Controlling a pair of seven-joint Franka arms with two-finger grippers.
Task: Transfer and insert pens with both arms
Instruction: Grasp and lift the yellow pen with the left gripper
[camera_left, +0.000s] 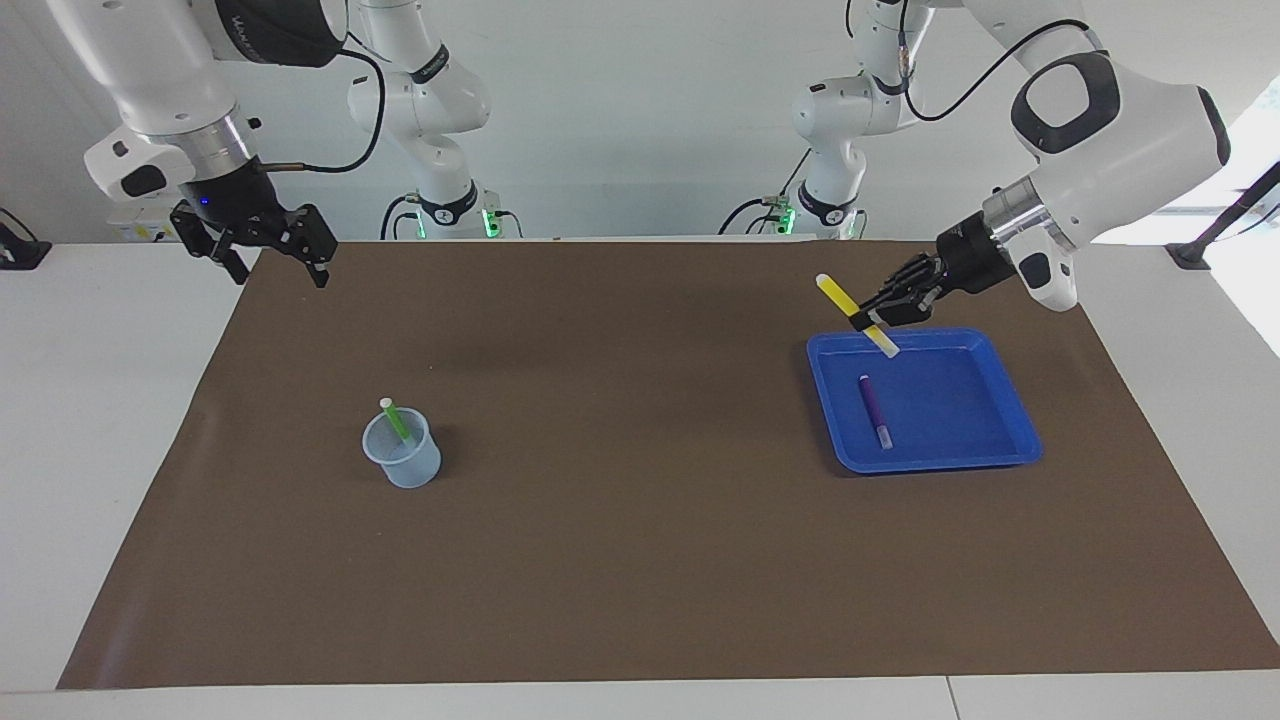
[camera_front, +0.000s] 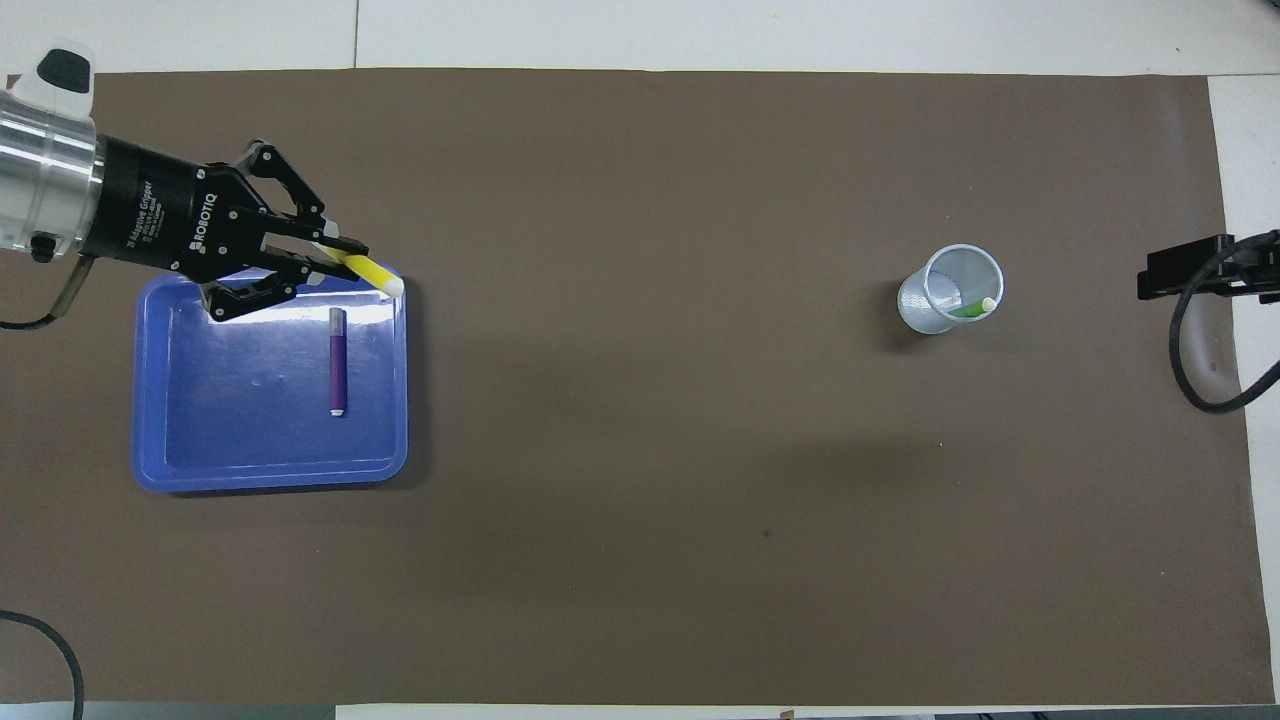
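My left gripper (camera_front: 335, 262) covers the middle of the yellow pen (camera_front: 372, 273) from overhead, plus the tray (camera_front: 270, 470) rim at its 12 o'clock side. My right gripper (camera_left: 272, 262) shows in both views. Most of the green pen (camera_left: 398, 420) is sunk in the cup (camera_left: 403, 462).

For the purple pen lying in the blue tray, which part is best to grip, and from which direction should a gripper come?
Probably the middle of the barrel, from straight above. The purple pen lies flat on the floor of the blue tray, apart from its walls, so both long sides are free. The fingers should close across its width; a low approach from the side would likely meet the tray's raised rim.
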